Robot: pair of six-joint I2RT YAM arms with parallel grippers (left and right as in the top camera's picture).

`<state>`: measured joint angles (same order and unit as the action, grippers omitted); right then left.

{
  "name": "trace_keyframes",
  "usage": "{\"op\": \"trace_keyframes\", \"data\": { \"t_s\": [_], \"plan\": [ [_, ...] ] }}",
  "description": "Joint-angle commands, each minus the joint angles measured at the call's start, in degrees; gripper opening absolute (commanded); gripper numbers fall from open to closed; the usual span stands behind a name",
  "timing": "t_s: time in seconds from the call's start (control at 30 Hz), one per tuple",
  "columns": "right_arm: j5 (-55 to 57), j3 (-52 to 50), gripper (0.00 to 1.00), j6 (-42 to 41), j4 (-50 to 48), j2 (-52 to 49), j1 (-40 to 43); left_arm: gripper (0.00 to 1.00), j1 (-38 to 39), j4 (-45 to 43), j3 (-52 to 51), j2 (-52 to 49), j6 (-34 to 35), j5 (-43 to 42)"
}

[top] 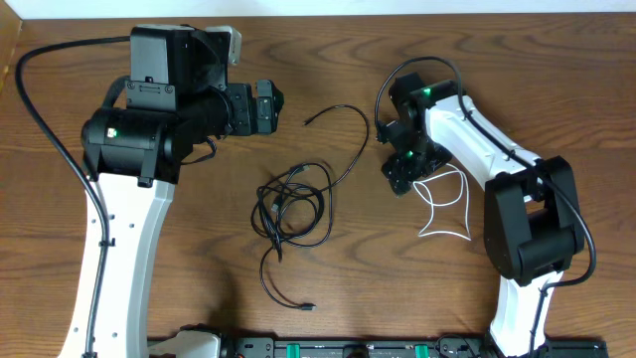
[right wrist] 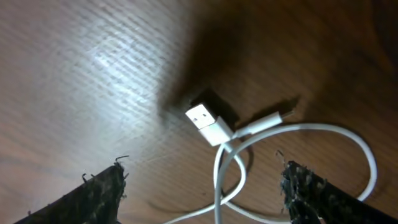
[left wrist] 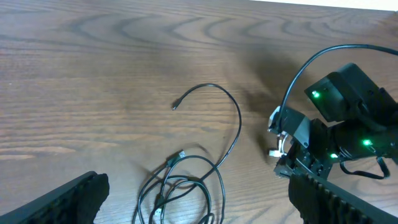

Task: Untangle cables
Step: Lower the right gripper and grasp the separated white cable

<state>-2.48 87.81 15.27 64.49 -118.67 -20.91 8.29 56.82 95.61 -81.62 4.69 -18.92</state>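
Left pincer (top: 276, 107): open, jaws spread wide, holding nothing, raised over the wooden table (top: 328, 60)
Right pincer (top: 401, 179): open, pointing down at the table; its fingers (right wrist: 102, 193) stand on either side of the white cable without touching it
White cable (top: 447, 207): thin glossy cord, lying flat beneath and just beyond the right pincer, bent into a loose loop that crosses itself several times between the fingers
USB plug (right wrist: 208, 123): flat white housing with a bare metal mouth, just ahead of the right pincer's fingertips, roughly centred between them
Small plug (right wrist: 287, 113): slim white connector beside the USB plug; type cannot be told
Black cable (top: 290, 204): thin matte cord, the longer one, gathered in several overlapping loops; ahead of the left pincer and off to one side, well apart from the right pincer
First tail plug (top: 309, 121): ends an arc rising from the bundle, near the left pincer's tips
Second tail plug (top: 311, 307): trails away from both pincers
Separation: the two cables lie apart, not touching
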Motion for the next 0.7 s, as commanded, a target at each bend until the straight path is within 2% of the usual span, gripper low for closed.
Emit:
{"op": "trace_keyframes", "data": {
  "t_s": [0.0,0.27,0.4,0.5,0.57,0.67],
  "plan": [
    [1.79,-2.78,0.78,0.20,-2.03,-0.52,-0.04,0.97,-0.24,0.15,0.90,0.02,0.28,0.83],
    [1.73,-8.15,0.66,-0.04,-6.93,-0.52,-0.04,0.97,-0.24,0.15,0.90,0.02,0.28,0.83],
    [1.73,-10.23,0.45,-0.07,-9.20,-0.52,-0.04,0.97,-0.24,0.13,0.87,0.02,0.31,0.81],
    [1.77,-11.17,0.22,-2.14,-12.26,-0.52,-0.02,0.97,-0.26,0.13,0.90,0.02,0.31,0.83],
    [2.60,-11.15,0.01,-5.25,-15.02,-0.52,0.26,0.97,-0.26,0.13,0.87,0.02,0.28,0.83],
    [4.85,-8.57,0.01,-11.06,-18.03,-0.48,1.68,0.97,-0.24,0.13,0.90,0.02,0.31,0.81]
  ]
}}
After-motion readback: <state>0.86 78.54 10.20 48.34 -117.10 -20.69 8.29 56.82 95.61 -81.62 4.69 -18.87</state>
